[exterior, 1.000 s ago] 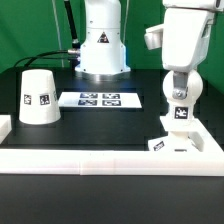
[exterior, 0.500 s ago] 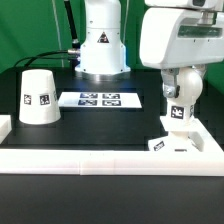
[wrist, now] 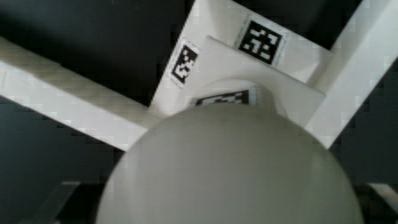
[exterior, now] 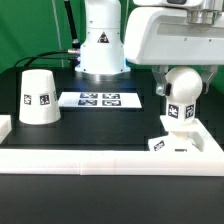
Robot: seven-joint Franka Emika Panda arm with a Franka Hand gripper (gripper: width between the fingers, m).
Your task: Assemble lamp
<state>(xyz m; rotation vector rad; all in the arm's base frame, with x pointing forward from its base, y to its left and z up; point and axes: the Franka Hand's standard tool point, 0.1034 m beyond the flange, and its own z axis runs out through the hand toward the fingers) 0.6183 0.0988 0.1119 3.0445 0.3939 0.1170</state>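
Note:
The ball-shaped bulb [exterior: 182, 95] stands upright on the blocky square base [exterior: 172, 143] at the exterior view's right. My gripper [exterior: 182, 86] comes down from above and is shut on the bulb, with a dark finger on each side. In the wrist view the bulb [wrist: 222, 165] fills the space between the jaws of my gripper [wrist: 217, 206], and the tagged base [wrist: 267, 60] lies beyond it. The truncated-cone shade [exterior: 40, 96] stands alone at the exterior view's left, far from the gripper.
The marker board [exterior: 100, 99] lies flat at mid table. The robot's white body [exterior: 102, 45] stands behind it. A low white wall [exterior: 110, 160] runs along the front edge and up both sides; it also shows in the wrist view [wrist: 71, 95].
The hand has turned about its vertical axis over the bulb and now shows its broad side. The bulb's tag has shifted a little to the exterior view's left. The shade has not moved.

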